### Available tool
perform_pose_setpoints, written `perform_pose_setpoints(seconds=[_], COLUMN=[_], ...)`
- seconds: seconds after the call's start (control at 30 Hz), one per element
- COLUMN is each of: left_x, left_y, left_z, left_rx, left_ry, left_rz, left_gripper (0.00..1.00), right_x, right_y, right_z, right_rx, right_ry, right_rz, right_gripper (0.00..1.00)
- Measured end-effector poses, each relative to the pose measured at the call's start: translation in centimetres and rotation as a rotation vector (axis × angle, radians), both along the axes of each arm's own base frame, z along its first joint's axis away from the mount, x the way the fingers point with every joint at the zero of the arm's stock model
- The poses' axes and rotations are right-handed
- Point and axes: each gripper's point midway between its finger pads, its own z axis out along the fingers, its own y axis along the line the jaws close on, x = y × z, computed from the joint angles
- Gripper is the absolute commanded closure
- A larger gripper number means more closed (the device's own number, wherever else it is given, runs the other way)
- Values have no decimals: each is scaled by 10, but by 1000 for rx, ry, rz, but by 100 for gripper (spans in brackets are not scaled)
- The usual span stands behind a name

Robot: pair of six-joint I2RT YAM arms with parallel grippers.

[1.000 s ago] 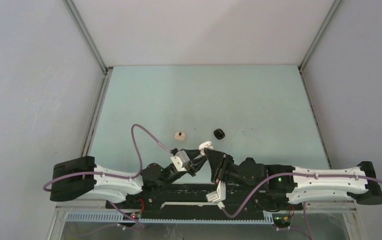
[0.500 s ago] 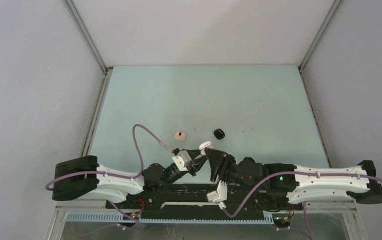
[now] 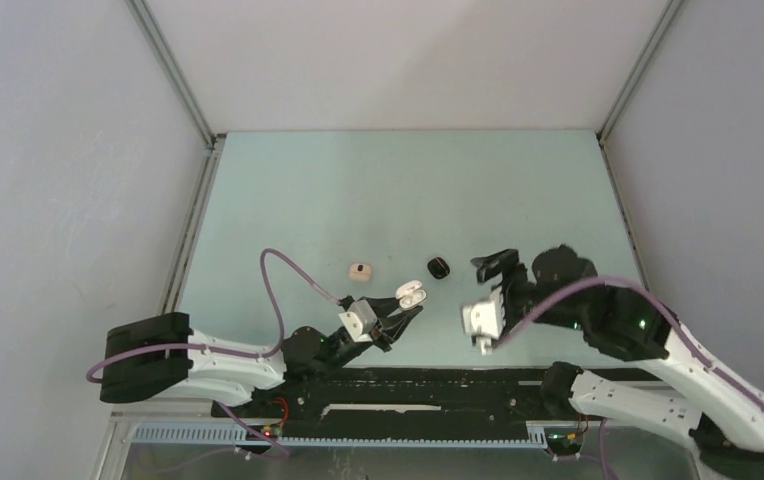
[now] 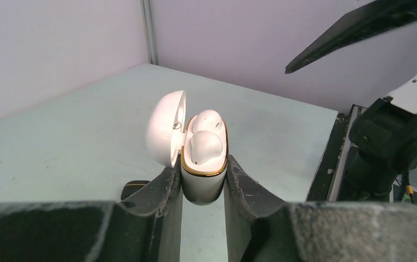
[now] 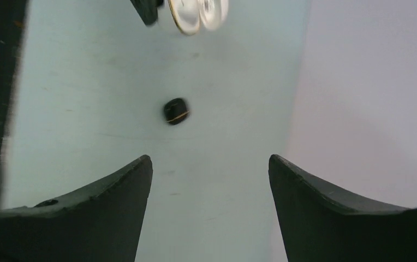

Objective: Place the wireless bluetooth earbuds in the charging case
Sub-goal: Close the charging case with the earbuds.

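White-shelled with black joints and black end blocks, the left arm (image 3: 208, 365) and the right arm (image 3: 648, 405) each trail a looping purple cable (image 3: 276, 290). Fingers (image 4: 160, 191) of the left gripper (image 4: 202, 168) are matte black wedges, their inner faces seemingly scuffed grey.

Robotics lab test cell, not a home. Bare pale green tabletop (image 3: 398, 190), boxed in by plain grey panels (image 3: 58, 150) on aluminium struts (image 3: 173, 70). Robot arms (image 3: 228, 365) bolted to black rail (image 3: 378, 385) at bottom of frame, purple cable (image 3: 275, 297) looping, slotted wire duct (image 3: 198, 433) along bottom edge.
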Motion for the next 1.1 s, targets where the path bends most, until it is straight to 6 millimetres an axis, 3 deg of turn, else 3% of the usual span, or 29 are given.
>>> perform_pose_setpoints(seconds=[0.13, 0.27, 0.43, 0.57, 0.77, 0.97, 1.1], left_x=[-4, -10, -16, -29, -45, -48, -39], left_y=[-2, -9, -25, -39, -57, -67, -72], left_z=[-7, -17, -11, -6, -10, -22, -30], left_rx=[39, 96, 117, 132, 197, 251, 267], left_ry=[0, 7, 34, 54, 91, 152, 233], left_rz=[-24, -99, -215, -311, -424, -457, -438], left_gripper=[100, 100, 100, 100, 100, 100, 100], right_x=[25, 30, 3, -19, -37, -46, -47], right_y=[-30, -29, -12, -5, -3, 8, 9], right_z=[-30, -45, -44, -51, -73, -67, -71], right_rx=[42, 148, 234, 226, 253, 247, 213], right_ry=[349, 663, 953, 1113, 1180, 1111, 1086], right_rz=[-241, -301, -181, -73, -66, -18, -27], right_gripper=[21, 21, 26, 23, 23, 25, 25])
